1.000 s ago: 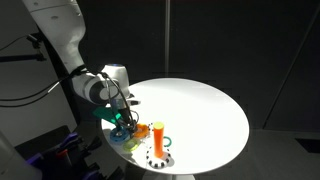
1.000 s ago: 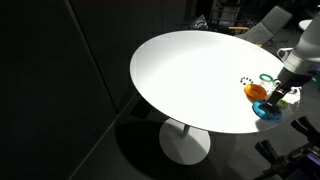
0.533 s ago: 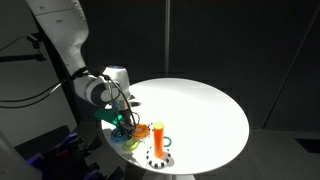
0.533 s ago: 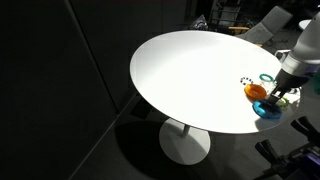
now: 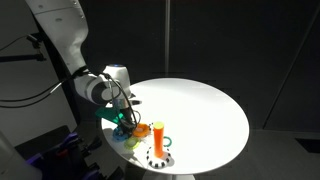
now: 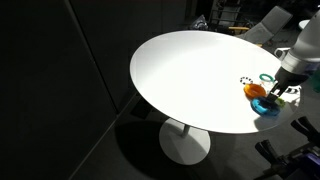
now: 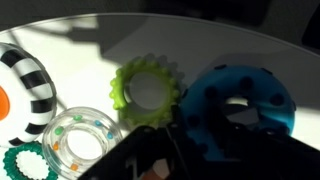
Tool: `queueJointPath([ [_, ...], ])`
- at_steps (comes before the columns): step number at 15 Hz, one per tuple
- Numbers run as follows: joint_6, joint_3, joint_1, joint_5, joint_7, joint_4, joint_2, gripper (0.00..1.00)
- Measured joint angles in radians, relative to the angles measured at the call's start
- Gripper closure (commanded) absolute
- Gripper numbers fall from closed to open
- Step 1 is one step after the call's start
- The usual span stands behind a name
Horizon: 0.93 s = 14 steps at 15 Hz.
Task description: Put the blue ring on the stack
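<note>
Lying flat on the white table (image 5: 205, 100) close to its edge, the blue ring (image 7: 240, 95) is being shown in the wrist view with its lower part covered by dark parts of the gripper (image 5: 123, 122). In both exterior views the gripper is being seen low over a cluster of rings, right above the blue ring. The jaws are being held partly closed, and something is most likely being gripped between them. The stack (image 5: 158, 137) is being seen upright on the table just beside the cluster, apart from the blue ring. A pale green ring (image 7: 148, 92) is being shown just beside the blue ring, with a clear beaded ring (image 7: 80, 135) and a dark green ring (image 7: 28, 162) lying near it.
</note>
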Motion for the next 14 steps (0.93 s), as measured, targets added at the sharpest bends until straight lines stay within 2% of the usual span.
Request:
queueJointPath([
  [5,-0.019,0.000,0.001,0.000,0.000,-0.001,-0.055,0.90],
  [14,-0.241,-0.004,0.003,-0.036,0.048,0.023,-0.253,0.90],
])
